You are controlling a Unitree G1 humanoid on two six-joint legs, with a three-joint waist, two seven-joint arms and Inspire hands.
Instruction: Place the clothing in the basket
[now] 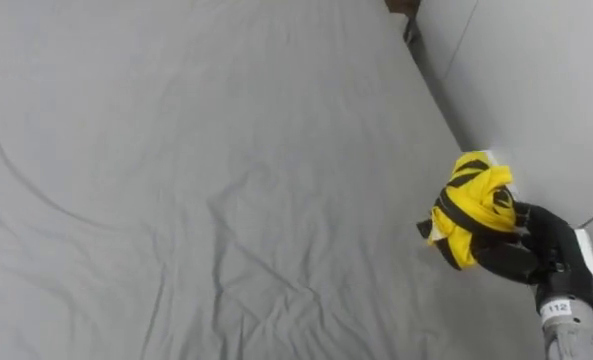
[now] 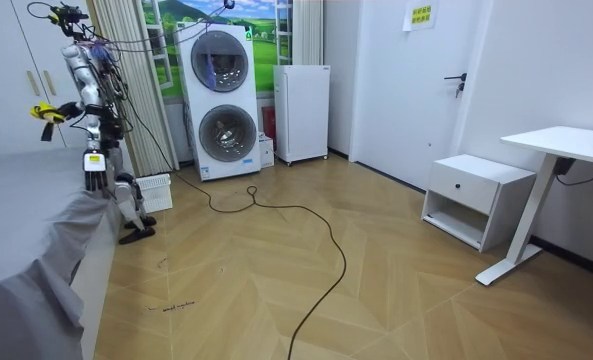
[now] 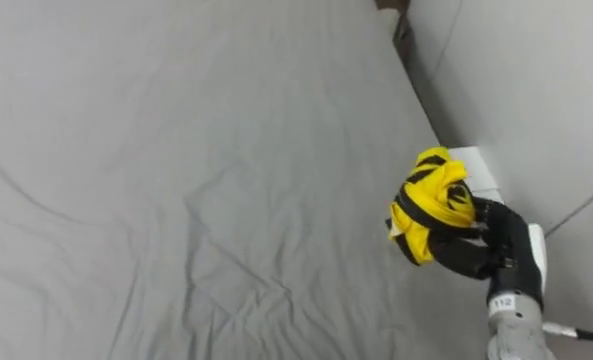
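Note:
My right hand [image 1: 532,252] is shut on a bunched yellow garment with black stripes [image 1: 470,207], held above the right edge of the grey bed [image 1: 196,170]. A white corner [image 1: 488,157] peeks out just behind the garment. In the room view the garment [image 2: 46,111] sticks out on the room view's left of me, at the far end of the bed [image 2: 26,230]. A white slatted basket [image 2: 155,192] stands on the floor by my feet. My left hand [image 2: 95,172] hangs low beside the bed.
The bed sheet is wrinkled and bare. A light wall [image 1: 536,90] runs close along the bed's right side. Behind me stand stacked washing machines [image 2: 219,100] and a small white fridge [image 2: 301,112]; a nightstand [image 2: 473,198] and a desk [image 2: 561,150] are across the wooden floor.

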